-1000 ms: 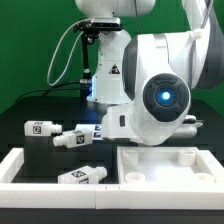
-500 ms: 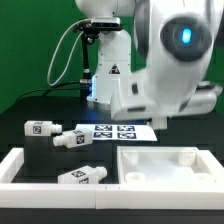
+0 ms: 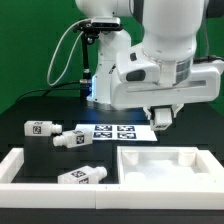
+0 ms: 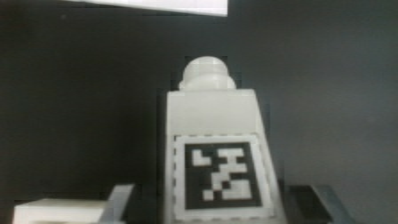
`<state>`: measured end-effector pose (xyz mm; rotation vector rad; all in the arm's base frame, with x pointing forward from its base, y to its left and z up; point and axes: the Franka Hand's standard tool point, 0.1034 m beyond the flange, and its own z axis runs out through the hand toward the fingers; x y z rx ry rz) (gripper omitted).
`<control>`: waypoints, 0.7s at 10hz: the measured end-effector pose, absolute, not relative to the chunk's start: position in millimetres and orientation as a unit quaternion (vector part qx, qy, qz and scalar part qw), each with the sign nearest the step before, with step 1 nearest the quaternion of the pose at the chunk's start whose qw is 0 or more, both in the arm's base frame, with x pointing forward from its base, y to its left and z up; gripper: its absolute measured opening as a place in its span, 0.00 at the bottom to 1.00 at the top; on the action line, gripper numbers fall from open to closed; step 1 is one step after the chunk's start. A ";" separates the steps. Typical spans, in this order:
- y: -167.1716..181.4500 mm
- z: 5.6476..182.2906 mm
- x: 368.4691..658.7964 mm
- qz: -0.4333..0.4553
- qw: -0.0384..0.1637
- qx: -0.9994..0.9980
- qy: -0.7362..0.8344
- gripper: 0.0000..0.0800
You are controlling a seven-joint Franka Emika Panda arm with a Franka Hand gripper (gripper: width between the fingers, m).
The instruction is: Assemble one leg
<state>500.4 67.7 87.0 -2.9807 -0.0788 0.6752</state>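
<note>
The leg is in the gripper, jaws clamped on its sides, raised above the table. Its long axis runs across the fingers, with the rounded tip pointing away from the wrist. It is white and stubby, and its square black-and-white tag faces the wrist camera. Below are 3 loose pegs, the marker board and the white panel.

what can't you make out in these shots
- Marker board: its end on the exterior view's right hides behind the gripper.
- Arm: upper part cut by the exterior view's edge.
</note>
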 end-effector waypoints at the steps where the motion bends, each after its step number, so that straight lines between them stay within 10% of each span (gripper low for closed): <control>1: 74.1 94.1 524.2 0.177 0.044 -0.983 -0.032 0.36; 4: 82.1 114.2 581.3 0.054 0.049 -0.996 -0.058 0.36; 7: 76.7 110.3 578.3 -0.043 0.040 -0.997 -0.052 0.36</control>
